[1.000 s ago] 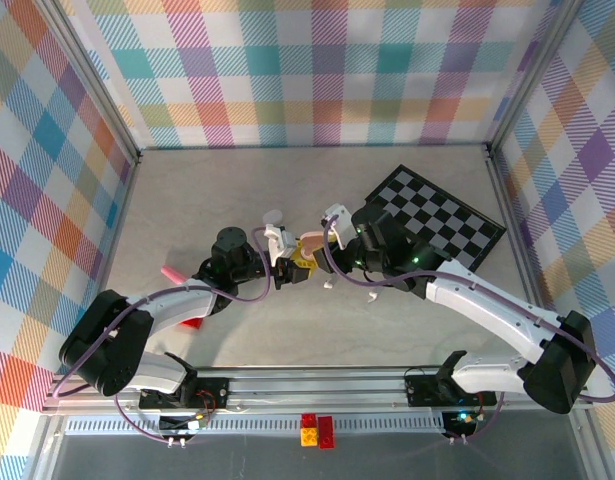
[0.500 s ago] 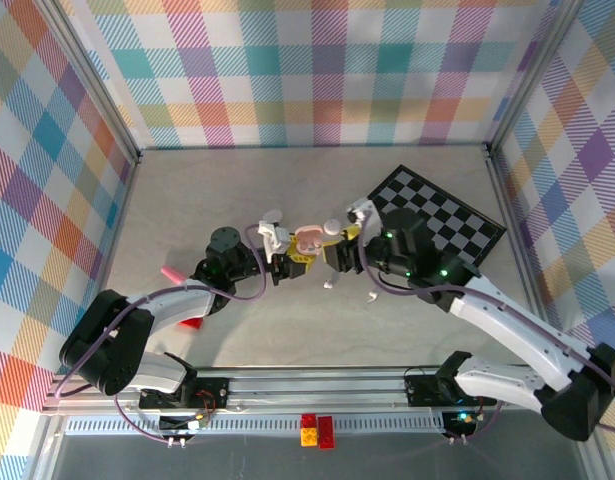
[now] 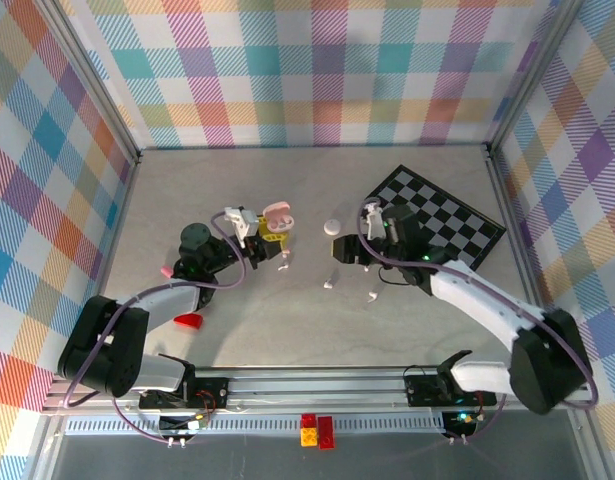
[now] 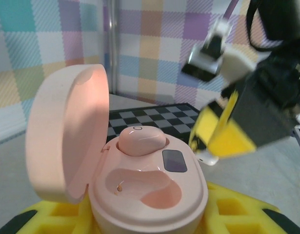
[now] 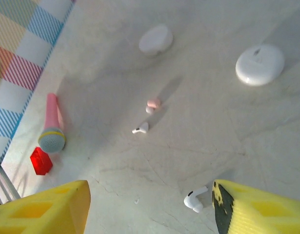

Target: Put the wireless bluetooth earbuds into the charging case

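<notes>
Glossy pale pink charging case (image 4: 150, 195), oval, hinged lid swung open to the left, clamped between the yellow pads of the left gripper (image 3: 266, 233), left of the middle of the table (image 3: 217, 185). One matching pink earbud (image 4: 141, 138), smooth and rounded, seated in the far well. Near well hollow, with a small dark window (image 4: 174, 161) beside it. Right gripper (image 5: 150, 200) with jaws spread wide apart, well above the table. Tiny white earbud (image 5: 193, 200), stemmed and shiny, lying on the table well below its fingers. Farther off, second white earbud (image 5: 141, 128) and loose pink bud (image 5: 153, 103), close together.
</notes>
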You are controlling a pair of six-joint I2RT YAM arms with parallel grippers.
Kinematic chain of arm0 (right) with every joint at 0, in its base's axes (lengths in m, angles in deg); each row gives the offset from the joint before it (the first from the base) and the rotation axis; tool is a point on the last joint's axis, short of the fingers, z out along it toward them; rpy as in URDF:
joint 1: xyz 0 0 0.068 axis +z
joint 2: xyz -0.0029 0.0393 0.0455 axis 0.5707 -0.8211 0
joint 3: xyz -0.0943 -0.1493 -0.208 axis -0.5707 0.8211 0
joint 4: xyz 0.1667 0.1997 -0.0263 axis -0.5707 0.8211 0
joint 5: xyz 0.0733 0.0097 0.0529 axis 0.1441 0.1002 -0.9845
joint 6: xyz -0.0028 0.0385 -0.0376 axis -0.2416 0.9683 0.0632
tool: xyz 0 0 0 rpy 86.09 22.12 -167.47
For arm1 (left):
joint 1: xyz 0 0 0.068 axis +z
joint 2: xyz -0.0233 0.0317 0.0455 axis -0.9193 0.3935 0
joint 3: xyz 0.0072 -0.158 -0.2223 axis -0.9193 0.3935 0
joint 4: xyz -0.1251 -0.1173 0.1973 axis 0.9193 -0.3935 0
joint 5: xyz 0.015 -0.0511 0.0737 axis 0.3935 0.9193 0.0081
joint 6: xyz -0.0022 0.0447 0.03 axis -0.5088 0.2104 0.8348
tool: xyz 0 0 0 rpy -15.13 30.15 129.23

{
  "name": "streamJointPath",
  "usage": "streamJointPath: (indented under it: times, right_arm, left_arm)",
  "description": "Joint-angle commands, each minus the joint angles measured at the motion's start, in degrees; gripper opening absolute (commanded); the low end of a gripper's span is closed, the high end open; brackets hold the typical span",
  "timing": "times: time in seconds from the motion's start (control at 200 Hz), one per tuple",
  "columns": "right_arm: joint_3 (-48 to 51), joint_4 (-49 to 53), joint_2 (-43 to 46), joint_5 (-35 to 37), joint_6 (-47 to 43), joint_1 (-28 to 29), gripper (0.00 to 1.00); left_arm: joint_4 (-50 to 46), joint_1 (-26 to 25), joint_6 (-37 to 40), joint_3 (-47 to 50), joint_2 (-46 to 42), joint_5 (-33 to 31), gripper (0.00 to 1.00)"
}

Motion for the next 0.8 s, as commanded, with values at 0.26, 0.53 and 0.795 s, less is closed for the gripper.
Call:
streamJointPath:
  times: [0.26,0.53,0.795]
  right_arm:
    - [-18.6,1.5,-26.9,-11.8,3.2,1.5,0.64]
    - [-31.9,6.6,-41.8,-11.5,12.1,5.1,0.54]
    - [-37.6,7.2,-48.7,-11.2,17.8,7.5,0.48]
  left_arm:
    - [10.7,5.7,-6.0,1.3,-2.7,2.8,0.38]
    - [11.8,8.5,-6.8,2.7,-4.5,2.3,0.38]
    - [11.8,10.0,-7.4,2.2,-5.7,2.9,0.38]
